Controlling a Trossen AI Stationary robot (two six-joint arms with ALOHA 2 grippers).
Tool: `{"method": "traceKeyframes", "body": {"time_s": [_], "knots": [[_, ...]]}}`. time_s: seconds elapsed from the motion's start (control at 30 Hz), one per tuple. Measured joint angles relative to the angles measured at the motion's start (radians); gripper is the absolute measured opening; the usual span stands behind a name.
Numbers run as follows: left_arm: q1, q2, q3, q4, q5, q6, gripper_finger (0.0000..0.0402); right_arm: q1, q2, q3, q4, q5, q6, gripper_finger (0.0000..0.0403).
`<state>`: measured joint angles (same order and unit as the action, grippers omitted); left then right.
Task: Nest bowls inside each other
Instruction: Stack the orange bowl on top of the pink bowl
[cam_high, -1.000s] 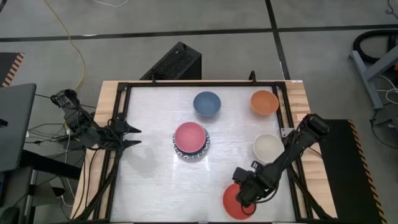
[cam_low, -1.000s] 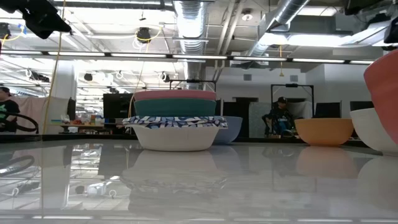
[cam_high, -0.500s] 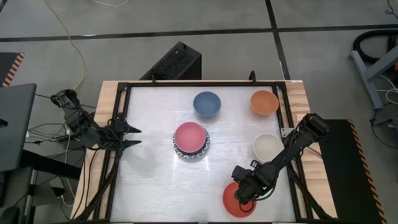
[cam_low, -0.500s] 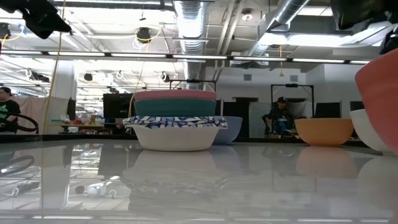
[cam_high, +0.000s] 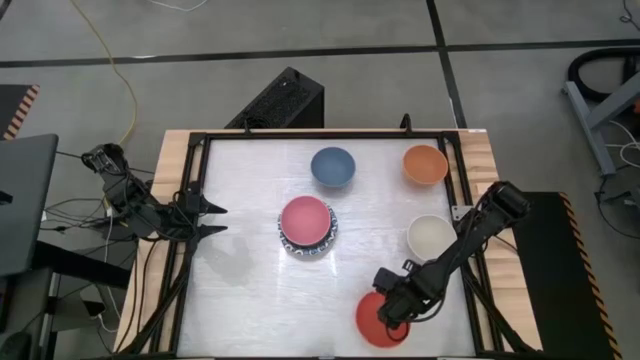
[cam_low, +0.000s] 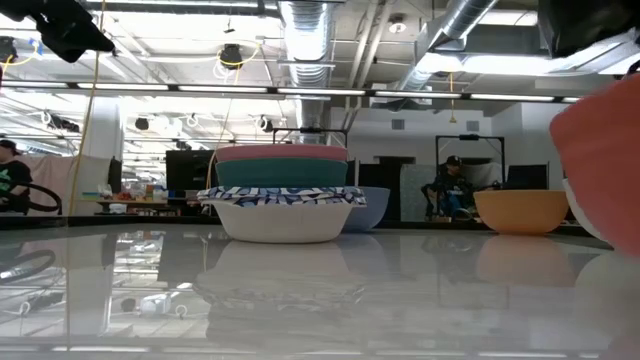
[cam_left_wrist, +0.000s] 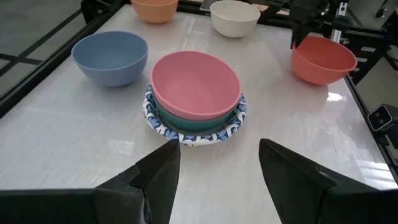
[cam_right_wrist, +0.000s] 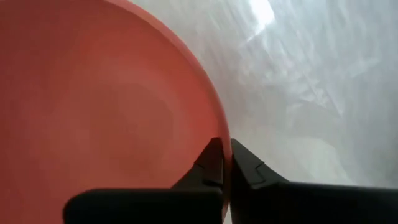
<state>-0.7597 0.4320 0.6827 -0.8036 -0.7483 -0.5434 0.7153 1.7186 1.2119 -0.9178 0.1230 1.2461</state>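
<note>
Desk (cam_high: 250, 290): glossy white | my right pincer (cam_right_wrist: 225, 163) clamped on red bowl (cam_high: 378, 322) rim | next: carry to pink-topped stack (cam_high: 307, 226), release.

Overhead, table-level and two wrist views share the table (cam_high: 250, 290).

A glossy white worktop (cam_high: 250, 290) framed by black rails is seen. Near its middle, a stack of bowls (cam_high: 308, 227) is set, a patterned-rim white one lowest and a pink one on top. A blue bowl (cam_high: 332, 166) and an orange bowl (cam_high: 425, 164) are placed toward the far edge. A cream bowl (cam_high: 430, 236) is placed by the right edge. A red bowl (cam_high: 375, 322) is found at the near right corner.
</note>
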Motion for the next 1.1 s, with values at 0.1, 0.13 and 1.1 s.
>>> {"method": "traceKeyframes", "body": {"time_s": [0.1, 0.13, 1.1], "knots": [[0.0, 0.0, 0.0, 0.0, 0.0, 0.0, 0.0208, -0.007, 0.001, 0.0, 0.002, -0.003, 0.003, 0.0016], [0.0, 0.0, 0.0, 0.0, 0.0, 0.0, 0.0208, -0.013, 0.001, 0.0, 0.007, -0.005, 0.002, 0.0017], [0.0, -0.001, -0.017, -0.01, -0.001, 0.03, 0.0208, -0.395, 0.001, 0.054, 0.012, -0.114, -0.574, 0.0008]]}}
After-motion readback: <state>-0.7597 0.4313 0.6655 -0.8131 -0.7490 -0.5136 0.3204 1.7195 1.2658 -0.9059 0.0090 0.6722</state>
